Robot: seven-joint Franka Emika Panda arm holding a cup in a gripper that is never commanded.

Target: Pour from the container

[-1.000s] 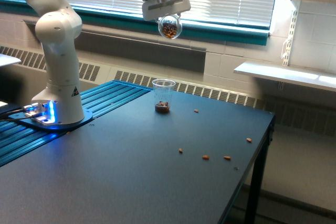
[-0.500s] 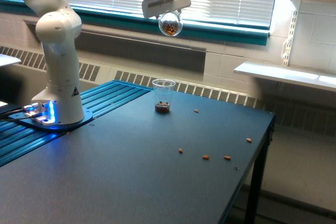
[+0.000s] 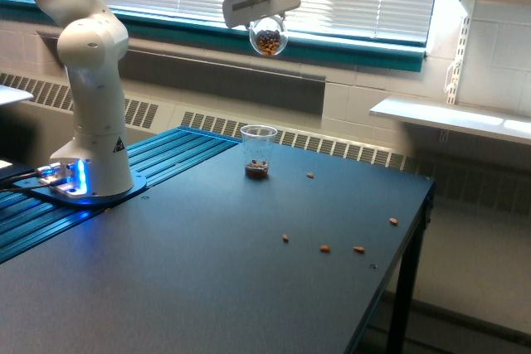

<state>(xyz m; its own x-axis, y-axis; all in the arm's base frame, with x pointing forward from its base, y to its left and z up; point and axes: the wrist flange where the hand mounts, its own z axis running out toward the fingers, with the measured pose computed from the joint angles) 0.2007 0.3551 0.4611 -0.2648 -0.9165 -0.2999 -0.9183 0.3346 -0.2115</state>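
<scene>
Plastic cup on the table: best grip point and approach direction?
Judging from this view, grip the plastic cup across its upper wall, coming in level from the side. It stands upright with its mouth open, nuts sit at the bottom, and the table around it is bare.

We see a dark blue tabletop. A clear plastic cup stands upright on it, brown nuts in its bottom. Loose nuts lie scattered on the exterior view's right. The white robot base sits at the left edge.
</scene>
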